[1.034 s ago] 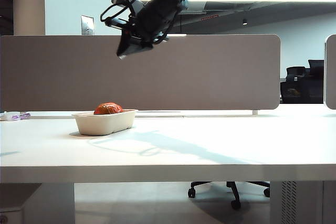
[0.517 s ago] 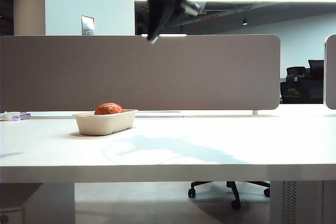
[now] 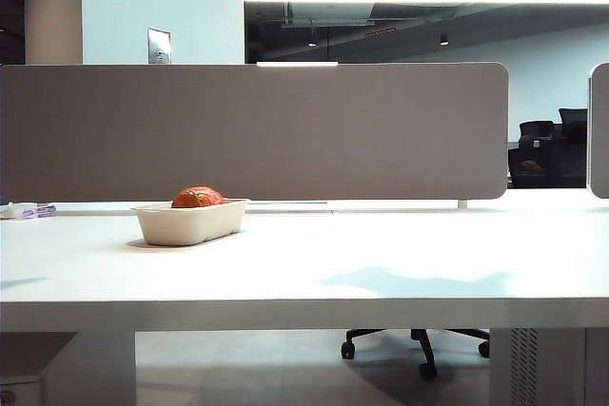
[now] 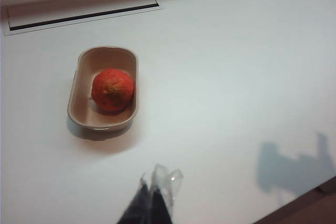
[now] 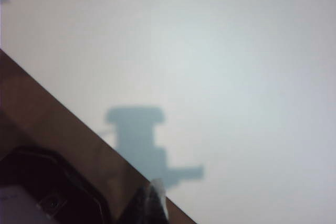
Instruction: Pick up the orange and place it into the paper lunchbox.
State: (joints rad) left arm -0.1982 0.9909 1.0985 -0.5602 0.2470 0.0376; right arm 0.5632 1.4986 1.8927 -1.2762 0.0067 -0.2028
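The left gripper [image 4: 152, 195] shows in its own wrist view as two dark fingertips pressed together with no gap between them, a bit of clear film clinging to one side, and nothing held; it hangs above the bare white table [image 4: 236, 77], pointing toward the paper lunchbox [image 4: 79, 95]. The orange [image 4: 112, 89] lies well ahead of those fingertips and a little to one side, resting inside the lunchbox nearer one end of it, against the long wall, with bare pulp floor showing at the other end. The right gripper [image 5: 152, 200] appears only as a dark, blurred tip at the edge of its wrist view, fingers drawn together and empty; it hovers over the table's front edge, with its own blocky shadow [image 5: 144, 140] cast on the white surface just beyond it and the darker floor beside it. Only a sliver of dark rim shows at the far edge of that view, too little to identify, so the fruit sits well apart from this gripper. In the exterior view only one gripper's tip is visible, at the top left edge; the orange [image 3: 197, 198] rises just above the rim of the lunchbox [image 3: 190, 222], which stands on the left part of the table [image 3: 381, 254] in front of a grey partition [image 3: 285, 130].
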